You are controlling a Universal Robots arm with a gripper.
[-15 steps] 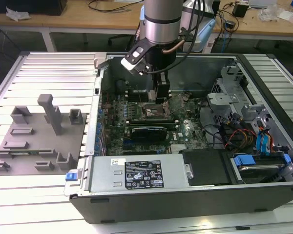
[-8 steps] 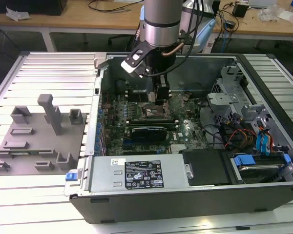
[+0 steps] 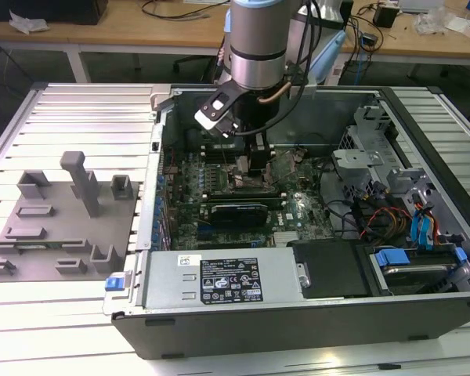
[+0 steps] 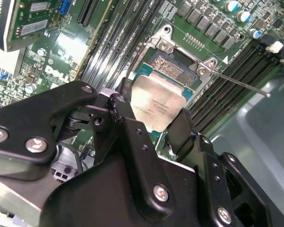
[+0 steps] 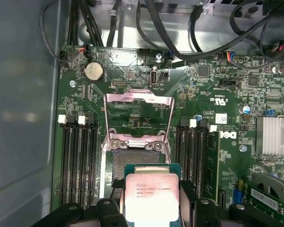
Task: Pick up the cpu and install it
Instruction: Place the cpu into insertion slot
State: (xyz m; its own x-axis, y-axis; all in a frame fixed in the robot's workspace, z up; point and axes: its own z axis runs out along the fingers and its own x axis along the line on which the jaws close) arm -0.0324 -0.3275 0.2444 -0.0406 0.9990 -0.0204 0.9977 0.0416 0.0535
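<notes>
Gripper (image 4: 153,119) clamped on the cpu (image 4: 157,105), fingers (image 4: 125,118) on opposite edges; cpu over the open socket (image 5: 132,161); in the exterior view, gripper upper centre, inside the case (image 3: 298,323).

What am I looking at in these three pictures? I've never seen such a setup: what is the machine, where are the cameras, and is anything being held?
The machine is a single robot arm reaching down into an open computer case, which lies on a slatted metal table. The exterior view comes from a camera off the arm. In it, a grey plastic block tray sits beside the case, at the exterior view's left. Both wrist views come from cameras riding on the arm, looking past its black gripper at the green circuit board. The gripper is shut on the cpu, a flat silver square held by two opposite edges, right at the socket, whose metal frame is flipped open.
</notes>
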